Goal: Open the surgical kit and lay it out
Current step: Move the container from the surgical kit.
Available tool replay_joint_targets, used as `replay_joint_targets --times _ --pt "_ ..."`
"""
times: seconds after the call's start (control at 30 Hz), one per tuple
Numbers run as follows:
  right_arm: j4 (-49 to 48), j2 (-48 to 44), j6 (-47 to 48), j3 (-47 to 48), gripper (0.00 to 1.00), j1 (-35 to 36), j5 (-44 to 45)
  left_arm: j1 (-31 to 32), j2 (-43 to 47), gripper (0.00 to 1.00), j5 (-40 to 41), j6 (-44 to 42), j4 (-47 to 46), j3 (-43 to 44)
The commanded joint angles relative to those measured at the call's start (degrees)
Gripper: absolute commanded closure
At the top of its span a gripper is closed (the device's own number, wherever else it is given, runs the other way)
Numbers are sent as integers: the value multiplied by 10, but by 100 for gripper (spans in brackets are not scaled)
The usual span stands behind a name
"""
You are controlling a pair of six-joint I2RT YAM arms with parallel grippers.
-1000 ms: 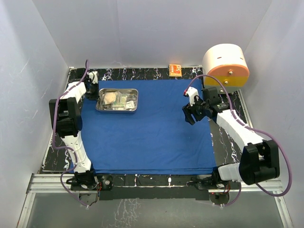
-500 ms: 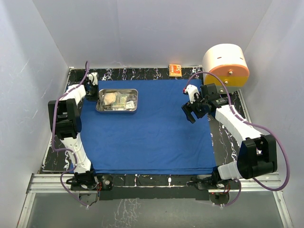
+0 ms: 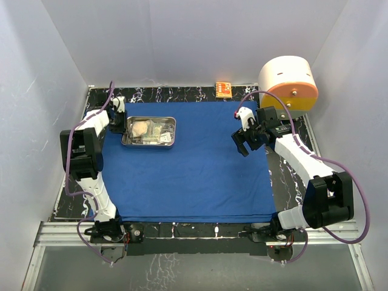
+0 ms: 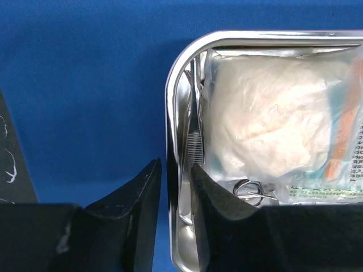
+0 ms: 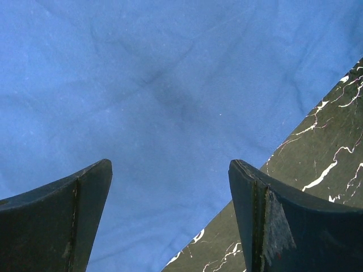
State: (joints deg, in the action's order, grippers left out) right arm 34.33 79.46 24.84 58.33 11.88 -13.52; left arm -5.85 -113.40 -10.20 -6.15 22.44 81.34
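Left hand: fingers a little apart, astride the left wall of the steel tray, one outside over the cloth and one inside. A sliver of blue shows beside the rim, so it does not look clamped.
Right hand: fingers wide apart and empty, hovering over the drape's right edge, where the table shows.
Tray contents: slim instruments lie along the left wall just beside the inner finger. The forceps rings sit near it, and a sealed packet fills the middle.
Blue drape: spread flat, with the tray on its far-left part.
Stage, as judged: the cloth is open, but the tray is not yet unloaded.
Risk: if the hand lifts while the inner finger hooks the rim, the tray could tip, spilling the instruments.
Risk: dragging the tray sideways would ruck the drape.
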Motion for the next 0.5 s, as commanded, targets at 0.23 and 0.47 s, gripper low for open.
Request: replay_joint_targets --times 0.23,0.47 --pt "-42 -14 -24 11 16 -3 -17 -2 66 45 16 7 32 38" --pt "-20 15 -38 44 20 -3 -47 6 93 35 -70 -12 29 48"
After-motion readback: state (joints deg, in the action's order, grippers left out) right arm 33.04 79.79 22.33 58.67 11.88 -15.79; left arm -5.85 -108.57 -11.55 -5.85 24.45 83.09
